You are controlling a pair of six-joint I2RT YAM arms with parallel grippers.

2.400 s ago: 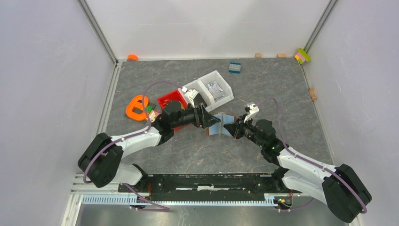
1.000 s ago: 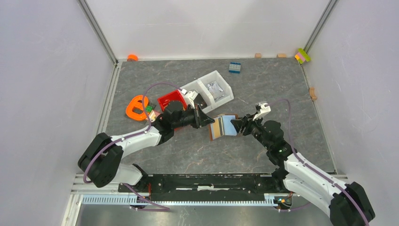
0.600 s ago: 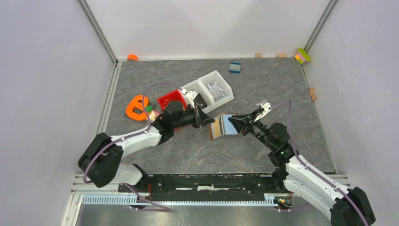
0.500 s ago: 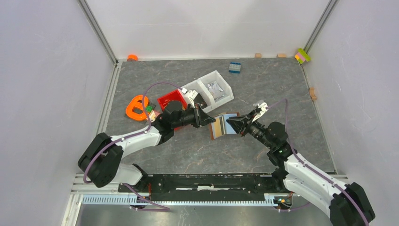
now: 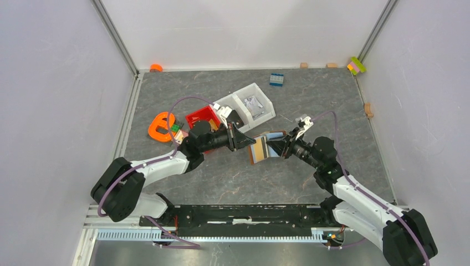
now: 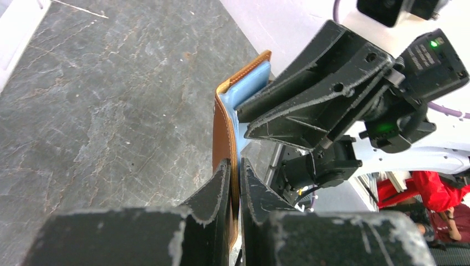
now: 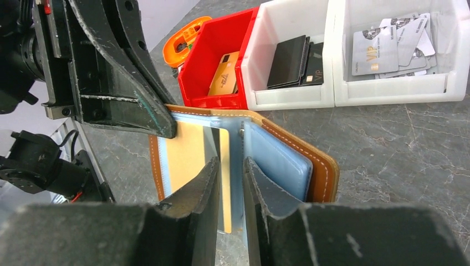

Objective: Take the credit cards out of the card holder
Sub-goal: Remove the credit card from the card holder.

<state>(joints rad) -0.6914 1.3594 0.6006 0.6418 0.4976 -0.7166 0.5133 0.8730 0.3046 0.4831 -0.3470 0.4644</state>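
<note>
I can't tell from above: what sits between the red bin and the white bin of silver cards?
A white plastic bin holding flat black items, clear in the right wrist view.

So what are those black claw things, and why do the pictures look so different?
The machine is a left arm and a right arm, both robots, bolted to a grey table. One picture looks down from above. The other two come from small cameras on the wrists, so you see each arm's own black fingers up close. Those are your claws.

The left gripper is shut on one edge of a brown holder with a blue lining. The right gripper has its fingers on either side of the edge of a tan card inside. I can't tell if they pinch it yet.

Behind are a red bin and white bins with more cards.
</note>
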